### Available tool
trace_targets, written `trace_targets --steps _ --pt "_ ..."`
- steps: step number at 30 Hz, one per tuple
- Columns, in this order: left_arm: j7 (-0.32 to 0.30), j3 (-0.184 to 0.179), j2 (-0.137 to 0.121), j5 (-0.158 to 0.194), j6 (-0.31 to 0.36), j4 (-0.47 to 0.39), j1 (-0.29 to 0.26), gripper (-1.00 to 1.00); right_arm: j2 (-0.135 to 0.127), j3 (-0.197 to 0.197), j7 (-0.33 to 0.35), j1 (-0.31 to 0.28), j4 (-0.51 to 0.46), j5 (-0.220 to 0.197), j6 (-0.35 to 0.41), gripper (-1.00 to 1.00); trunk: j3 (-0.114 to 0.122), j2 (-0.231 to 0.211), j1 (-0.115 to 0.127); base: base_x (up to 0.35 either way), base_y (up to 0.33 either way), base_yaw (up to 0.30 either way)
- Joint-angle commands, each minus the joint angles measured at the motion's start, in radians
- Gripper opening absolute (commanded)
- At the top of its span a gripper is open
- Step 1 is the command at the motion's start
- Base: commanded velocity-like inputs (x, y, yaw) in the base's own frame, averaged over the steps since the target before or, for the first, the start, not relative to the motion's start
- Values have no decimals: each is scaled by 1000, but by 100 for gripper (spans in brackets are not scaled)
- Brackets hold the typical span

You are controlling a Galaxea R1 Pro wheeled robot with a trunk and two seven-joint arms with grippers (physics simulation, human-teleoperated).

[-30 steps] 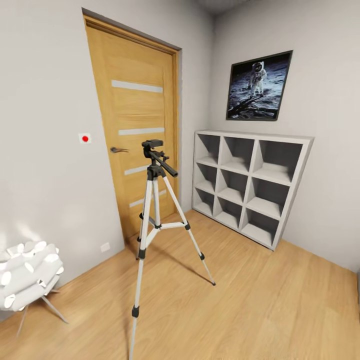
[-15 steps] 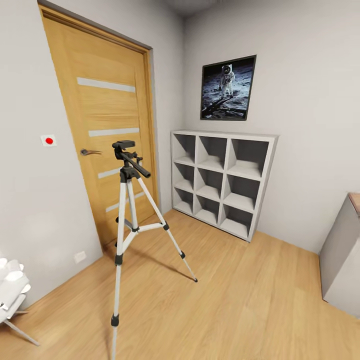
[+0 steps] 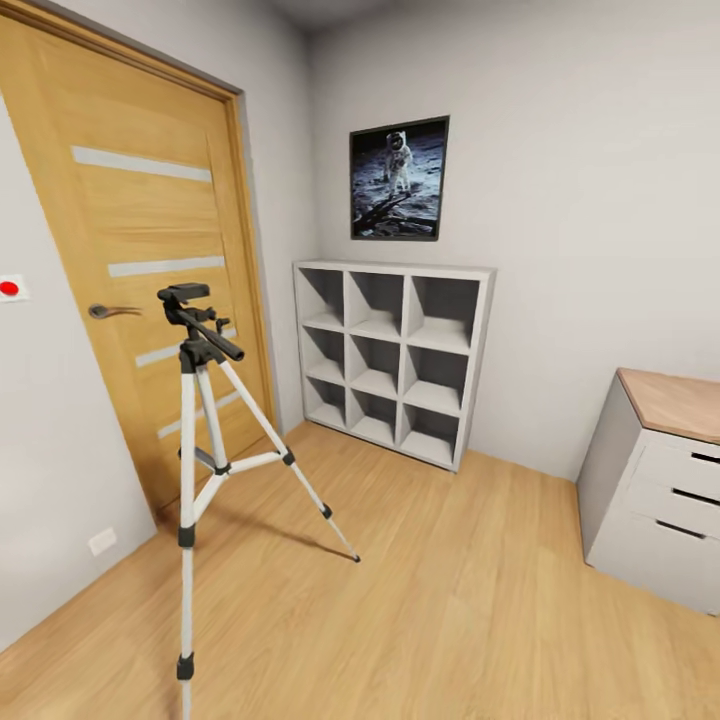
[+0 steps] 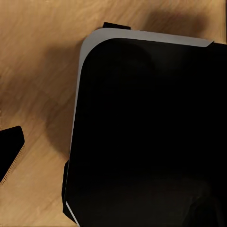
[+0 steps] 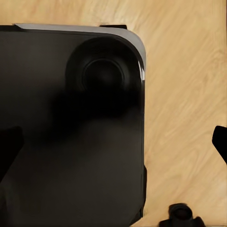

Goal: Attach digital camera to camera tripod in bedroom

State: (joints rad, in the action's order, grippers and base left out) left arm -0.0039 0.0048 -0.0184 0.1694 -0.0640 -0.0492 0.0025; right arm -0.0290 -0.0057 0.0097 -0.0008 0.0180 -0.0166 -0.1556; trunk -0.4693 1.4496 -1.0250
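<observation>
- In the head view, a white square wall plate [image 3: 10, 288] with a red dot sits on the white wall at the far left, just beside the oak door [image 3: 130, 250], which is closed and has pale horizontal strips and a metal lever handle [image 3: 112, 311].
- The camera tripod [image 3: 200, 440] stands upright on the light wood plank floor [image 3: 430, 600] in front of the door, legs spread, its black head [image 3: 185, 294] bare on top and its pan handle [image 3: 215, 338] angled down toward the room.
- A white cube shelf [image 3: 392, 360] stands against the far wall, with a framed astronaut picture [image 3: 398, 180] hanging above it.
- At the right edge is a white drawer unit [image 3: 660, 480] with a wooden top.
- Both wrist views look down on the robot's black, grey-edged base [image 4: 146, 132] over the wood floor; dark finger tips [image 4: 10, 151] show at the picture edges, but I cannot tell whether either gripper is open or closed.
</observation>
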Motion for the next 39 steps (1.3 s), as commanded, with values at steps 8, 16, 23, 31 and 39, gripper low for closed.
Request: trace_targets --steps 8,16,23,31,39 --pt "-1 3 4 11 -3 0 1 100 -2 -1 1 -1 2 -3 -5 100 -1 0 0 0 0 -298" --pt "-3 4 33 12 -3 -2 1 100 -2 -1 1 -1 2 -2 -6 100 -1 0 0 0 0 -298" --pt "-2 8 41 15 -5 0 0 100 -2 -1 1 -1 2 -2 -7 100 -1 0 0 0 0 -298" --pt "5 11 42 18 -47 2 0 100 -2 -1 1 -1 1 -2 -7 100 -1 0 0 0 0 -298" --pt "7 12 41 20 -64 3 0 100 -2 -1 1 -1 2 -2 -7 100 -1 0 0 0 0 -298"
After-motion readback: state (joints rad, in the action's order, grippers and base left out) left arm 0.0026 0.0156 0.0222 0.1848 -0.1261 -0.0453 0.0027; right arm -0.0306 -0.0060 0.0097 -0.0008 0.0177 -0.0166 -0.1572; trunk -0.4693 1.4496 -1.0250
